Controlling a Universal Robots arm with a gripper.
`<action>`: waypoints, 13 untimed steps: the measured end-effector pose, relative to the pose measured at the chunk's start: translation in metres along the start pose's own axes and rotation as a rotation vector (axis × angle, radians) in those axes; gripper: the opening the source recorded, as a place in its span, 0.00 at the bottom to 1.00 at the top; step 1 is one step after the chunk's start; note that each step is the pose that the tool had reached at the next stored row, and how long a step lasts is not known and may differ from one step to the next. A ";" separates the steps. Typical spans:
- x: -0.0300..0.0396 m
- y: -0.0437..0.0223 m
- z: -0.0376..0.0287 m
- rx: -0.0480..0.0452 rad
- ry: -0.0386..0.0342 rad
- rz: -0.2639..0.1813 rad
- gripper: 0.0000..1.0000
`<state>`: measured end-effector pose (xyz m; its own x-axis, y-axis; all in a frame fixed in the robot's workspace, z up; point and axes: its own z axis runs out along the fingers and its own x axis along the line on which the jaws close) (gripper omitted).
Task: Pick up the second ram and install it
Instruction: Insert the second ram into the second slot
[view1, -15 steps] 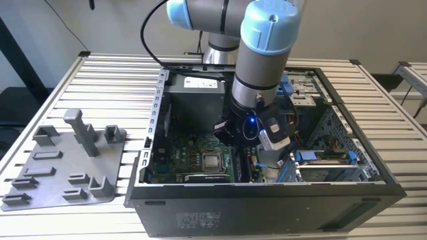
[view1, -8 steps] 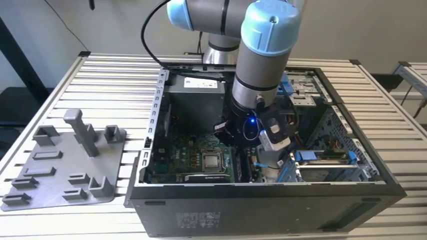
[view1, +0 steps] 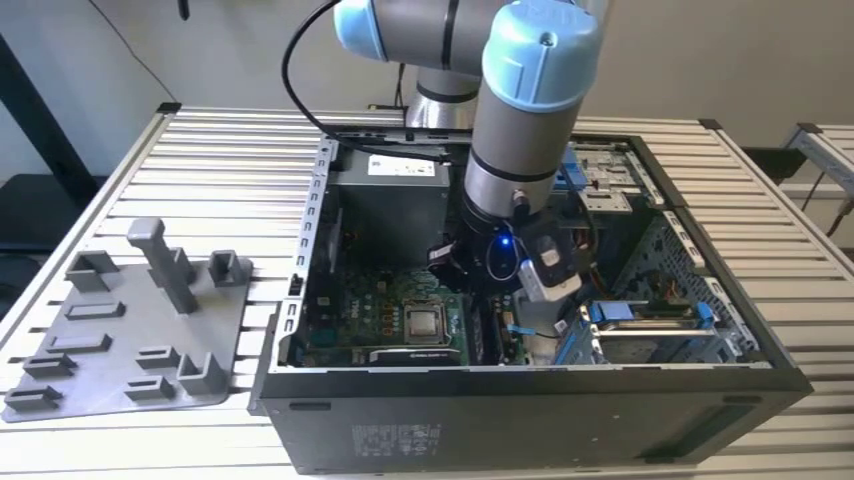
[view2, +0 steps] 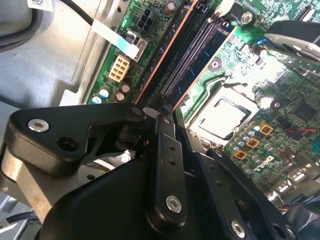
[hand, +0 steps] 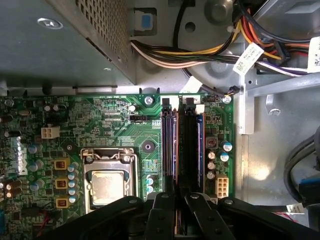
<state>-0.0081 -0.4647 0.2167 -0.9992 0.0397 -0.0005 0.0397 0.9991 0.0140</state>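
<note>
My gripper (view1: 489, 300) is down inside the open black computer case (view1: 534, 420), over the memory slots (hand: 189, 145) at the edge of the green motherboard. In both wrist views its black fingers (hand: 161, 216) are drawn together on a thin dark strip with a coppery edge, the second ram (hand: 176, 150). The strip stands on edge and runs along the slots, away from the gripper (hand: 178, 221). In the second wrist view the ram (view2: 167, 52) lies in line with the long slots and the fingertips (view2: 150, 114) meet at its near end. Whether it is seated in a slot I cannot tell.
The processor socket (hand: 107, 185) sits close beside the slots. Bundled power cables (hand: 200, 50) and a metal drive cage (hand: 60, 40) crowd the case around the board. A grey tray (view1: 120, 340) with upright posts lies on the slatted table at the exterior view's left.
</note>
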 end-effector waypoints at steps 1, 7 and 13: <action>-0.0001 0.0000 -0.0005 -0.0002 0.0001 -0.002 0.14; -0.0007 0.0000 -0.0009 0.0001 0.0002 -0.016 0.14; -0.0014 0.0000 0.0016 -0.0026 0.0005 -0.017 0.14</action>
<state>-0.0066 -0.4647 0.2151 -0.9998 0.0223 -0.0002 0.0223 0.9996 0.0166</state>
